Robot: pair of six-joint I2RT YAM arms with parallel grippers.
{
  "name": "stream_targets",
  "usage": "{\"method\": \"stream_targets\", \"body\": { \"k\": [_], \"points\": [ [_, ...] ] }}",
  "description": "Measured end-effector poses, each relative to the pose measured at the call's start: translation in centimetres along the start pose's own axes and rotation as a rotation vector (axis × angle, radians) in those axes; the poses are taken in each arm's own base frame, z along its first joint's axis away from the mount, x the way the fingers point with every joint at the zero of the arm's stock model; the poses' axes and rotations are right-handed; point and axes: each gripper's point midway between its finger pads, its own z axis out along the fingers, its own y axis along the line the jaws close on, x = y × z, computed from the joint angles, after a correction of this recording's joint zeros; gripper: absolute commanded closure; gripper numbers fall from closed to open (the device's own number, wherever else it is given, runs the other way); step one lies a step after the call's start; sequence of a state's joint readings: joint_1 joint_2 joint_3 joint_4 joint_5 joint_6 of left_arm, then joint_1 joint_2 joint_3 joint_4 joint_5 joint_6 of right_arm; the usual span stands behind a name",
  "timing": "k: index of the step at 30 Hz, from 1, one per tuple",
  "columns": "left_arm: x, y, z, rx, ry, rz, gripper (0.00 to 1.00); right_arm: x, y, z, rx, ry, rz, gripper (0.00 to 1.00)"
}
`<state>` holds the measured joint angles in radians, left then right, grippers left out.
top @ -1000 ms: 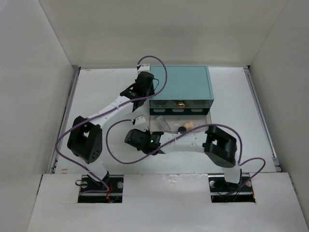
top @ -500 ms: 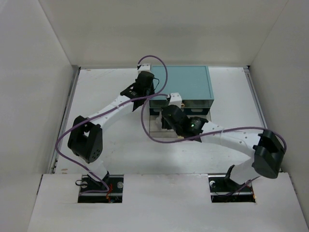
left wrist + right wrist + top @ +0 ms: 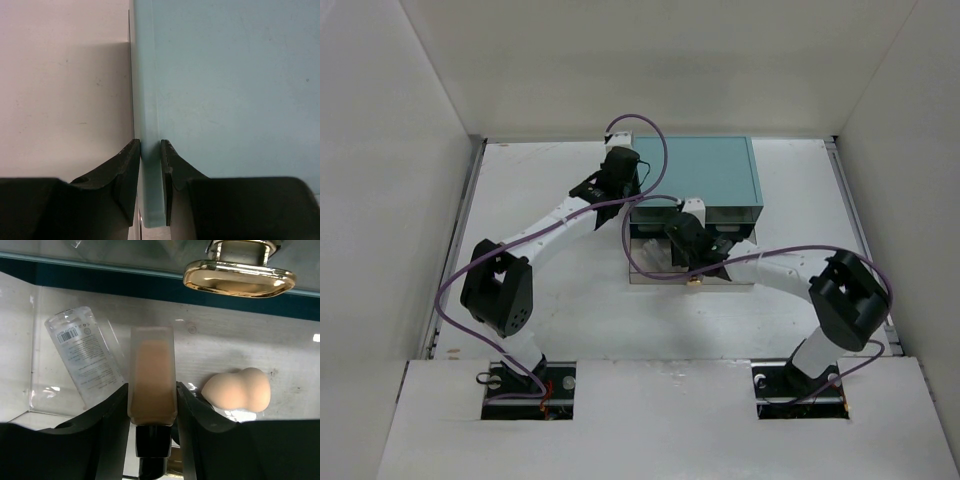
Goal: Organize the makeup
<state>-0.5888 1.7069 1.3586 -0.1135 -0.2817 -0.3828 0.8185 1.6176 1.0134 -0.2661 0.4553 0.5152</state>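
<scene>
Left tool (image 3: 150, 150): pinched tight on the left edge of the teal box (image 3: 235, 90).
Right tool (image 3: 151, 390): closed around the tan tube (image 3: 151, 375), cap toward the wrist.
Tan tube: over the open drawer (image 3: 225, 345), between the clear tube (image 3: 85, 357) and the peach sponge (image 3: 236, 388), which both lie inside.

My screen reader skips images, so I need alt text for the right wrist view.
The right gripper holds a tan tube, black cap nearest the camera, over the clear drawer. A clear tube lies left of it, a peach sponge right; a gold handle shows above.
</scene>
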Motion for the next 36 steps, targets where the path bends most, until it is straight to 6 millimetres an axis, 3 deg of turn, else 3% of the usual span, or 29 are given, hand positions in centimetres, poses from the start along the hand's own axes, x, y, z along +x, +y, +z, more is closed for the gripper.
{"method": "stream_targets", "body": {
  "k": [1, 5, 10, 13, 17, 21, 23, 27, 30, 33, 36],
  "points": [
    [0.0, 0.0, 0.0, 0.0, 0.001, 0.001, 0.85, 0.0, 0.0, 0.0, 0.001, 0.002, 0.0, 0.6],
    [0.0, 0.0, 0.0, -0.001, 0.002, 0.001, 0.85, -0.2, -0.3, 0.0, -0.002, -0.006, 0.002, 0.32],
    [0.0, -0.1, 0.1, 0.001, 0.0, 0.0, 0.86, -0.8, -1.1, -1.5, -0.016, -0.032, -0.01, 0.29],
    [0.0, -0.1, 0.1, 0.001, 0.0, 0.001, 0.86, -1.8, -1.0, -3.5, -0.045, -0.066, -0.01, 0.39],
    [0.0, -0.1, 0.1, 0.001, 0.0, 0.001, 0.86, -2.4, 1.2, -8.1, -0.164, -0.126, -0.031, 0.66],
    [0.0, -0.1, 0.1, 0.0, 0.0, 0.001, 0.86, 0.1, 3.8, -11.3, -0.299, -0.101, -0.071, 0.81],
    [0.0, -0.1, 0.1, 0.0, 0.0, 0.001, 0.86, 2.4, 3.9, -11.1, -0.306, -0.042, -0.095, 0.84],
    [0.0, -0.1, 0.1, 0.0, 0.0, 0.001, 0.86, 7.3, 2.3, -8.9, -0.212, 0.11, -0.137, 0.84],
    [0.0, -0.1, 0.1, -0.002, -0.001, 0.002, 0.86, 9.7, 1.3, -7.4, -0.14, 0.194, -0.163, 0.84],
    [0.0, -0.1, 0.0, -0.006, -0.004, 0.003, 0.86, 10.5, 0.1, -6.3, -0.07, 0.224, -0.17, 0.84],
    [0.0, -0.1, 0.0, -0.006, -0.004, 0.004, 0.86, 8.9, -0.8, -5.0, -0.004, 0.195, -0.139, 0.84]
  ]
}}
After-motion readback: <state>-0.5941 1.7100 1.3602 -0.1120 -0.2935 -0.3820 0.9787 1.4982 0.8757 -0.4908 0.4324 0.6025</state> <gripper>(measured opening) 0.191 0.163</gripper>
